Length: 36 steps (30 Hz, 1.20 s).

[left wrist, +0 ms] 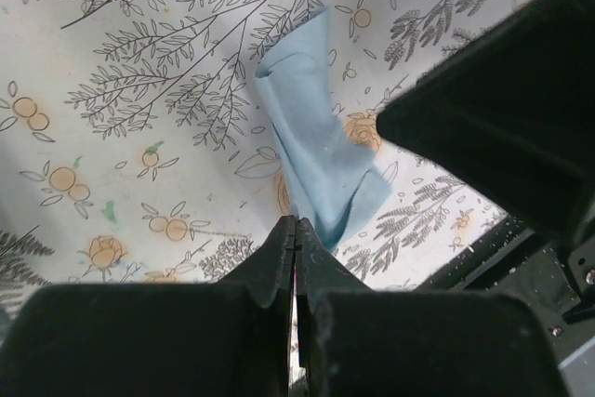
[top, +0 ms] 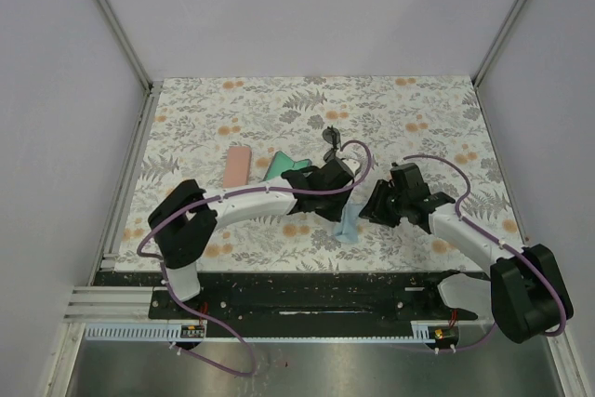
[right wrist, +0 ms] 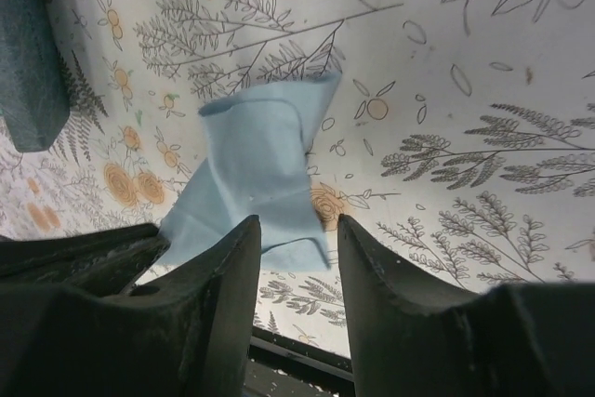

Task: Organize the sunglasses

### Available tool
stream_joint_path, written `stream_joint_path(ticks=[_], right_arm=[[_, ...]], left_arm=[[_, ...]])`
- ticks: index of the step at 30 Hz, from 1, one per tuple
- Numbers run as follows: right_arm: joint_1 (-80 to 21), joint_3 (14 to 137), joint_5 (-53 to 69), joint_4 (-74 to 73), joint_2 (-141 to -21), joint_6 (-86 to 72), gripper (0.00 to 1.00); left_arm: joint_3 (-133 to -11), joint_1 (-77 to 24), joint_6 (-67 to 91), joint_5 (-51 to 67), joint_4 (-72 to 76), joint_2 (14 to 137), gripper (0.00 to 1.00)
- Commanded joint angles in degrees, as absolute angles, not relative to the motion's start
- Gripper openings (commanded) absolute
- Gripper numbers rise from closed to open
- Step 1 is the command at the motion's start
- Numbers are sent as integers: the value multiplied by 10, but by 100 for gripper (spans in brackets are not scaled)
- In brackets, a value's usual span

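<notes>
A small dark-framed pair of sunglasses (top: 331,138) lies on the flowered table beyond both grippers. The white-framed pair is out of view. My left gripper (top: 348,198) is shut on a corner of a light blue cloth (top: 350,226). The cloth hangs crumpled just above the table in the left wrist view (left wrist: 314,160), where the jaws (left wrist: 296,226) are pressed together. My right gripper (top: 374,205) is open right beside it. In the right wrist view the cloth's (right wrist: 256,169) lower edge hangs between and just beyond the right gripper's (right wrist: 293,230) spread fingers.
A pink case (top: 238,166) and a green case (top: 276,167) lie left of the left gripper; the green one shows at the upper left of the right wrist view (right wrist: 28,62). The right arm's dark body (left wrist: 507,109) fills the right of the left wrist view. The black base rail (top: 307,290) runs along the near edge.
</notes>
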<state>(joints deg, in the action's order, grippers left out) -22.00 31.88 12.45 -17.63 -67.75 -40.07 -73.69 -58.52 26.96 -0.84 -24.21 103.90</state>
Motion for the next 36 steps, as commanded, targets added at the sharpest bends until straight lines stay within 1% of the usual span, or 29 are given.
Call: stream_joint_path(ticks=[1, 4, 10, 19, 20, 23, 25, 29, 36], right_arm=[[-218, 363, 32, -206, -671, -383, 45], [-219, 359, 3, -218, -661, -390, 45], [-218, 356, 22, -214, -659, -388, 44], [-218, 369, 81, -173, -703, -380, 44], [-218, 374, 83, -170, -713, -376, 45], [-218, 408, 83, -169, -749, -358, 46], [-218, 436, 83, -174, -780, -342, 46], [-218, 490, 101, -178, -840, -315, 44], [-220, 570, 129, -177, -946, -286, 43]], left_arm=[[-762, -586, 260, -25, -249, 971, 0], [-764, -589, 266, -16, -250, 950, 0], [-759, -593, 265, -54, -266, 940, 0], [-672, -512, 260, -40, -200, 919, 0], [-665, -506, 253, -39, -193, 919, 0], [-642, -469, 239, 16, -143, 929, 0], [-648, -446, 232, 33, -139, 940, 0], [-667, -432, 208, 21, -163, 963, 0], [-686, -415, 191, 33, -176, 1000, 0]])
